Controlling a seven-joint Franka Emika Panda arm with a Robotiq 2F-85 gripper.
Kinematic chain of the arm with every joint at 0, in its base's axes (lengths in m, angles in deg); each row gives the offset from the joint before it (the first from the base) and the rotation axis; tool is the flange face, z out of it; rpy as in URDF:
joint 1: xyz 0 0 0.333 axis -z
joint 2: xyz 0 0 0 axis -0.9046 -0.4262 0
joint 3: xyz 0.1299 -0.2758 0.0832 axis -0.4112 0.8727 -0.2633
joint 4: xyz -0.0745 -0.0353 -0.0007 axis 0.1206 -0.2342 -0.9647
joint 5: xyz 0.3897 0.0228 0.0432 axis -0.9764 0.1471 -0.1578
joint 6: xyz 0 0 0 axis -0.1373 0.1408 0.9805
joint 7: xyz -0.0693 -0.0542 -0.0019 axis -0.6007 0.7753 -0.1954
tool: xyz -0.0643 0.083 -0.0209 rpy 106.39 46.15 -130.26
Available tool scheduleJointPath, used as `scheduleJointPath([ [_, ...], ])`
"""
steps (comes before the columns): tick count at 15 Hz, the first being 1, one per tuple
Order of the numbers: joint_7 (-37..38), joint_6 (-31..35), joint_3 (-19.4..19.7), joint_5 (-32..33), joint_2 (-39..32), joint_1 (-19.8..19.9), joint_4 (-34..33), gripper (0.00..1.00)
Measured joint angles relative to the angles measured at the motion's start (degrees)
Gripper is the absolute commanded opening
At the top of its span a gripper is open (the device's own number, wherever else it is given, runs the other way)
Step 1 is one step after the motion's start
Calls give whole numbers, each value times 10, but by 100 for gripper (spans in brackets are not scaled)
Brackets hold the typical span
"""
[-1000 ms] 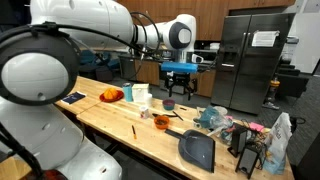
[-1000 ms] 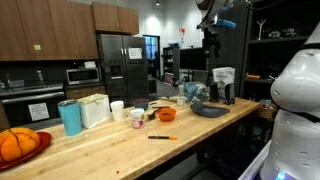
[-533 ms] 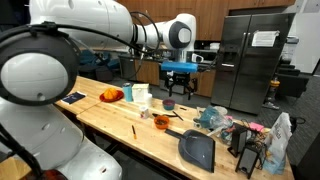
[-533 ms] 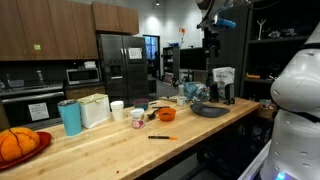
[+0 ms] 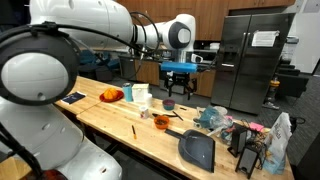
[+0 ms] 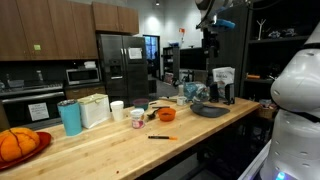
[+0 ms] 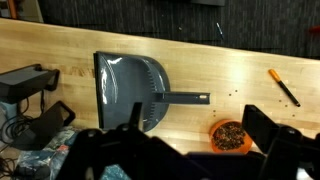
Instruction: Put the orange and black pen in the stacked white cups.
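1. I've got the table filling both exterior views: a long, pale wooden bench with clutter at one end.
2. The fridge stands behind it, steel doors shut.
3. The arm reaches across the top of an exterior view and carries the gripper high over the bench, well clear of everything on it.
4. Looking down through the wrist view, I see the dustpan lying flat on the wood, handle pointing toward the bowl side.
5. The cups stand upright on the bench as a short white stack, beside a smaller cup.
6. The bowl is orange and sits just past the end of the dustpan handle, not touching it.
7. Now the pen: it's lying flat on bare wood, slanted, on its own, close to the bowl but apart from it. In an exterior view the pen lies near the bench's front edge, well apart from the cups and outside them.
8. On the gripper, the wrist view shows its two dark fingers spread wide at the bottom of the frame, with nothing between them. It's empty, with the dustpan and bowl below it and the pen off to one side.
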Motion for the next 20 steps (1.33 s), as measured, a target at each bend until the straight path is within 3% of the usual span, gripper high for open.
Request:
scheduleJointPath([
  [5, 7, 45, -38, 33, -5, -8, 17, 100],
  [10, 43, 139, -81, 58, -17, -28, 45, 100],
  [15, 42, 245, -103, 58, -27, -56, 91, 100],
  [20, 42, 308, -119, 56, -49, -74, 124, 100],
])
